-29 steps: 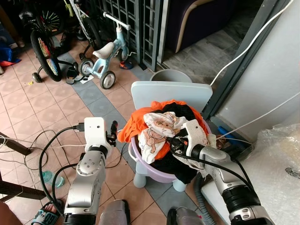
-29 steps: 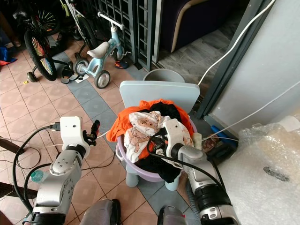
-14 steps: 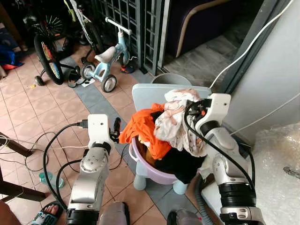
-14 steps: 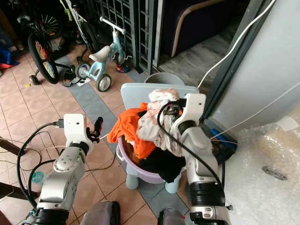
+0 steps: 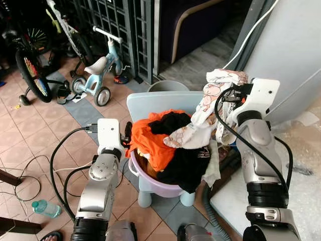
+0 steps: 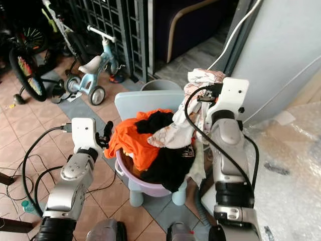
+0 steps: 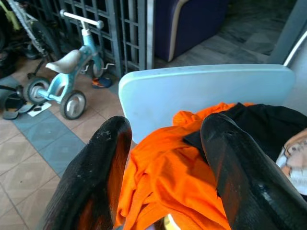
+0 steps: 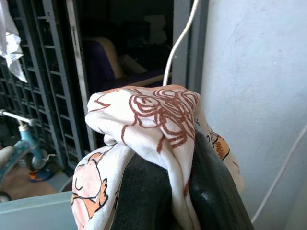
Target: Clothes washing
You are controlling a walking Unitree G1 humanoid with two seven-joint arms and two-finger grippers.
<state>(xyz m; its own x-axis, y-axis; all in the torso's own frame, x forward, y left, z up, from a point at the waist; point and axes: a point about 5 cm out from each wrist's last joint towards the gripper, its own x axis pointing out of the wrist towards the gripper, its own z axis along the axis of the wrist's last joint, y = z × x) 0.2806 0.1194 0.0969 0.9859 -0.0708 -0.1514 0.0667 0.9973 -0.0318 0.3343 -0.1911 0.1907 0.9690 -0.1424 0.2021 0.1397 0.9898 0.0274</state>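
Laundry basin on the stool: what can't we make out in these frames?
- Purple basin: inside hidden by the orange garment and black clothes, eye views.
- Right end effector: fingertips wrapped by the printed white garment, right wrist view.
- Stool: seat hidden under the basin.
- Bicycle: cut by the frame edge.

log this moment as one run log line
phase: lifting garment | right gripper: shut on printed white cloth, raised over purple basin | left gripper: open beside orange shirt

– What's different from a second ago?
– My right gripper (image 5: 226,89) has lifted the printed white cloth (image 5: 209,108) out of the purple basin (image 5: 150,182), from mid-frame to upper right. It now hangs stretched above the pile.
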